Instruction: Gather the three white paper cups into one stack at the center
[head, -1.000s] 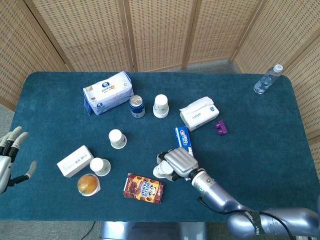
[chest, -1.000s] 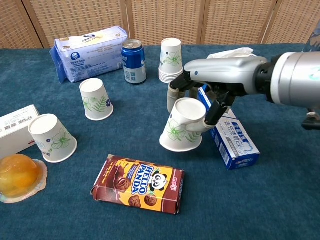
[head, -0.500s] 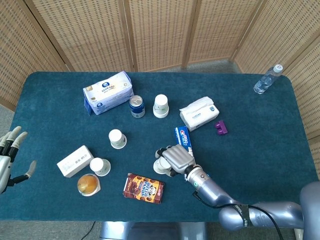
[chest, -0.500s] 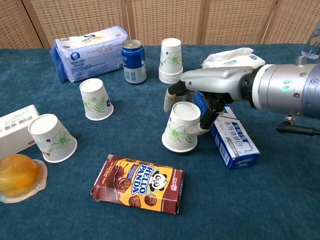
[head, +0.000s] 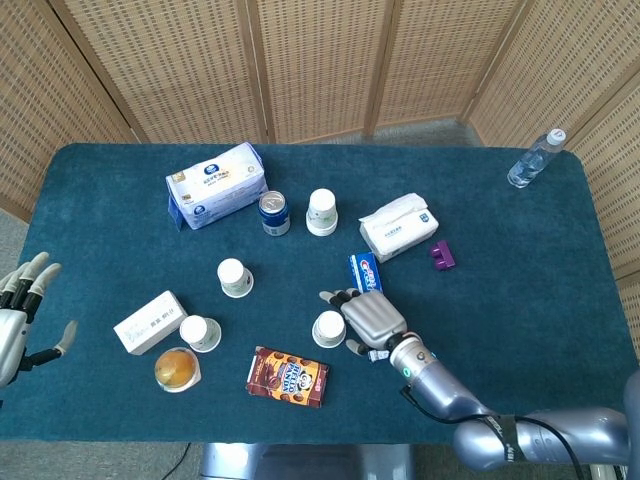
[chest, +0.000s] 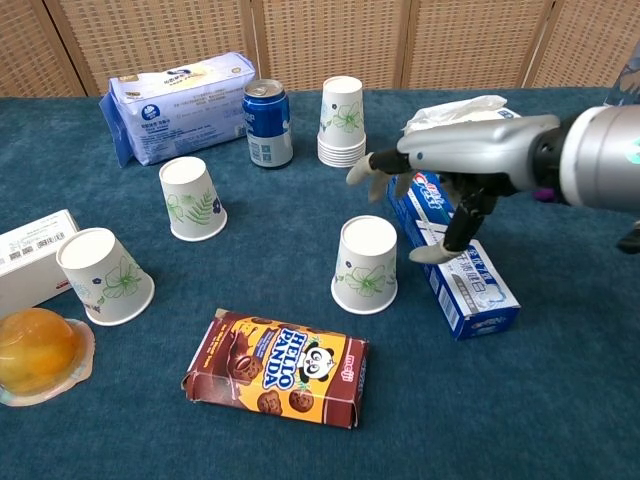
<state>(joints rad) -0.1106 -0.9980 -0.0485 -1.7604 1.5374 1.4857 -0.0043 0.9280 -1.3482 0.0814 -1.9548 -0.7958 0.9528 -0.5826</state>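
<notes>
Three loose white paper cups with green leaf prints stand upside down on the blue table. One cup stands at the centre front, a second to the left of centre, and a third stands at the front left. A stack of cups stands at the back centre. My right hand hovers just right of the centre cup with fingers spread, holding nothing. My left hand hangs open off the table's left edge.
A blue toothpaste box lies under my right hand. A Hello Panda box lies in front of the centre cup. Also here are a blue can, a tissue pack, a napkin pack, a white box, an orange jelly cup and a water bottle.
My right hand set the centre cup down upside down, let go and drew back to the right with its fingers spreading. The left hand stayed put.
</notes>
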